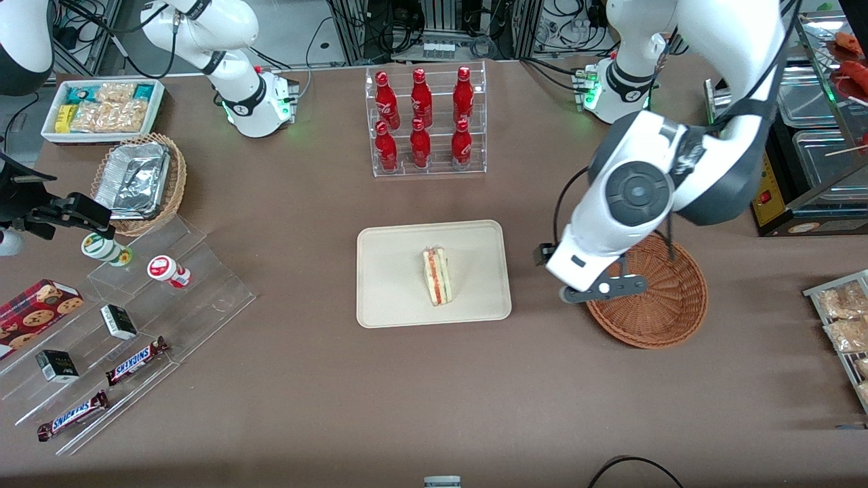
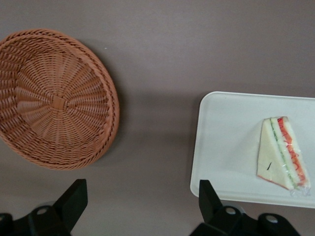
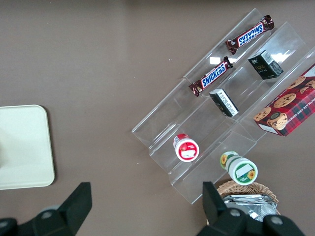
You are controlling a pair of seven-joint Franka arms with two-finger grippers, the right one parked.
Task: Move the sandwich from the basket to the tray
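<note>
Item: sandwich (image 1: pixel 438 276); lies flat on the tray (image 1: pixel 390 308), near its middle, cut edge with red and green filling showing; task's placement looks done.
Item: basket (image 1: pixel 668 318); holds nothing; sits on the table beside the tray, toward the working arm's end.
Item: gripper (image 2: pixel 142 206); fingers spread wide, grasping nothing; hangs above the bare strip of table between tray and basket.
Risk: small; a low sweep over the tray could clip its rim or nudge the sandwich askew; a careless descent could catch the basket's edge and shift it.
</note>
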